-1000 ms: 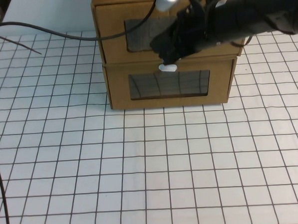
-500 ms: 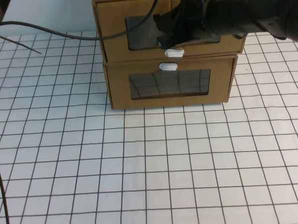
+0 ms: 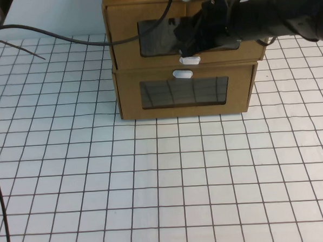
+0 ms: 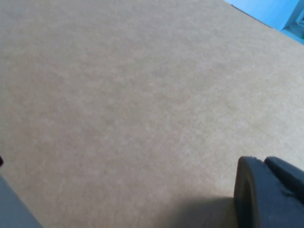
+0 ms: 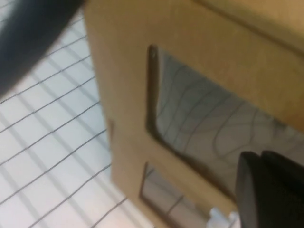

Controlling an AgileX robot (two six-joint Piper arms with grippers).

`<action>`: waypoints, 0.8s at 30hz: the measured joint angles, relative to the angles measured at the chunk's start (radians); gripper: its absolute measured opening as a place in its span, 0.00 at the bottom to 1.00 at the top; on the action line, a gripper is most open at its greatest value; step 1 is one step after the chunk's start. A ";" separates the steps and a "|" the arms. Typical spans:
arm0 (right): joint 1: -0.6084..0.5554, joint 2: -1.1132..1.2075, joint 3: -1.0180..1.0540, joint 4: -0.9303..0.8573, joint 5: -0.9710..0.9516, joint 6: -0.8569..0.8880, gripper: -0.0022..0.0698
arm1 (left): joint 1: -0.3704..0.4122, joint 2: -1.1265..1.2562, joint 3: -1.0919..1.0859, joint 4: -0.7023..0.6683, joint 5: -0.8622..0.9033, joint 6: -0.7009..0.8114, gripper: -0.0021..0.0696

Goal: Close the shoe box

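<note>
The shoe box is the upper of two stacked brown cardboard boxes, with its white pull tab below its clear window. Its front stands about level with the front of the box beneath. My right gripper is shut and empty, right in front of the window and just above the tab; in the right wrist view its fingers hang before the window. My left gripper is shut close over plain brown cardboard; its arm shows only at the high view's top left corner.
The lower box has its white tab above its window. A black cable runs from the top left to the boxes. The white gridded table lies in front.
My right gripper has moved from the tabs to the upper window, uncovering the upper box's tab. The upper box's front has stayed in place.
</note>
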 joint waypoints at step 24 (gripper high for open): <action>-0.004 -0.661 0.472 0.204 -0.033 -0.097 0.01 | 0.000 -0.334 -0.006 0.555 0.067 -0.215 0.03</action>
